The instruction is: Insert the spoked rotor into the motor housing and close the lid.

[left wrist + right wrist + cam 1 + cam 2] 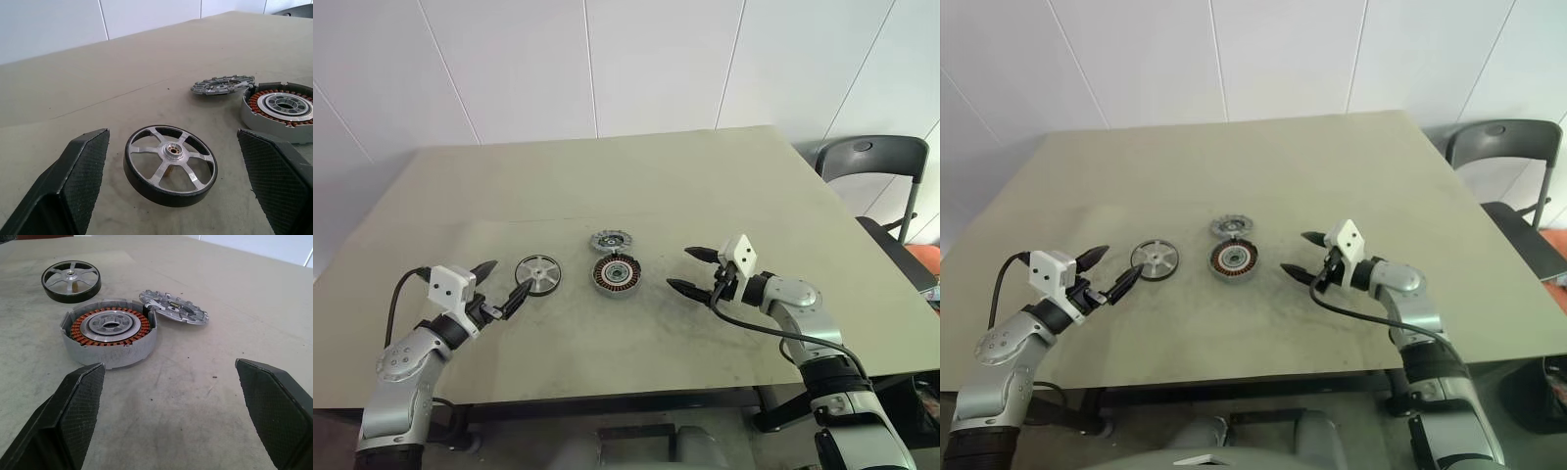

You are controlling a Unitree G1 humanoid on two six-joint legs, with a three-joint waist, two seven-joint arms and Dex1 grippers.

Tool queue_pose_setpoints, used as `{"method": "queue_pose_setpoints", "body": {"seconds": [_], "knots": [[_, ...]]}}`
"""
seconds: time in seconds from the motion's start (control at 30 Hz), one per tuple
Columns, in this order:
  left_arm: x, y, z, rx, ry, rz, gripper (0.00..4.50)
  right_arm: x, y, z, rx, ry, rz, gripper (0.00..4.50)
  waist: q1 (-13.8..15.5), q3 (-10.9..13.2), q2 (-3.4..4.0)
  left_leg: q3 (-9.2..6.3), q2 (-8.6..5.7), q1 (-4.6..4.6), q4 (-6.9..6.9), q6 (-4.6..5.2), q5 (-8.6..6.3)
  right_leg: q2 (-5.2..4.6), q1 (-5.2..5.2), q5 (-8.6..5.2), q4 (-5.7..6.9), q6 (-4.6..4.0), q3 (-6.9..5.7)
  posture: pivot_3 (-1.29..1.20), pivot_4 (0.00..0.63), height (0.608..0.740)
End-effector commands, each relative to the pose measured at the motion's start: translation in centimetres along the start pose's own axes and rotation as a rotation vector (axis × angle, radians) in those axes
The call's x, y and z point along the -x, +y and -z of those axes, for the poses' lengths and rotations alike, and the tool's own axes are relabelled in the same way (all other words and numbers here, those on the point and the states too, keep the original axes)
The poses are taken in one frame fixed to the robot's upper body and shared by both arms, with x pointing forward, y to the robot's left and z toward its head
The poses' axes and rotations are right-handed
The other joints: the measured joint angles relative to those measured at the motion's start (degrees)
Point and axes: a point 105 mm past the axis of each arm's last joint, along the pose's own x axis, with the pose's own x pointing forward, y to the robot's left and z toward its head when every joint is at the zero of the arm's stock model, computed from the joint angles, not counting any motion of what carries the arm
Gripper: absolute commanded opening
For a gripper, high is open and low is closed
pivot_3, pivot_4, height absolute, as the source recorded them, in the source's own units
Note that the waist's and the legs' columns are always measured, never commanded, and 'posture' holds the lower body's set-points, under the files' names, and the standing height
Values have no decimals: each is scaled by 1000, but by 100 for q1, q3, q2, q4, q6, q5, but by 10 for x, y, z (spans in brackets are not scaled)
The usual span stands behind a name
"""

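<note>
The spoked rotor (pixel 537 273) lies flat on the table, silver spokes inside a dark rim. Just right of it stands the motor housing (pixel 616 275), a round cup with copper windings and a silver hub. The lid (pixel 611 241), a ribbed grey disc, lies directly behind the housing, its edge close to or resting on the housing's rim. My left gripper (pixel 505 281) is open, level, a short way left of the rotor, which sits between its fingers (pixel 83 171) in the left wrist view. My right gripper (pixel 690 270) is open, right of the housing, empty.
The beige table (pixel 607 186) has bare room behind and in front of the parts. A dark chair (pixel 876 171) stands off the table's right rear corner. A white wall rises behind the table.
</note>
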Motion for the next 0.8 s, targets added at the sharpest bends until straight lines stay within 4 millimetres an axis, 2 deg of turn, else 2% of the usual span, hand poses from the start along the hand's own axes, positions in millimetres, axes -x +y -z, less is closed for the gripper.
{"method": "queue_pose_setpoints", "body": {"seconds": [0.03,0.8], "knots": [[0,3,-10,-33,-28,-3,4454,-4,-1,-16,45,-42,-10,4500,-1,0,0,0,0,0,0,0,0,0,0,0,0,0,0,0,0,740],[0,2,-10,-31,-29,-4,4454,-5,0,-18,48,-41,-13,4500,-1,0,0,0,0,0,1,0,0,0,0,1,0,0,0,0,0,740]]}}
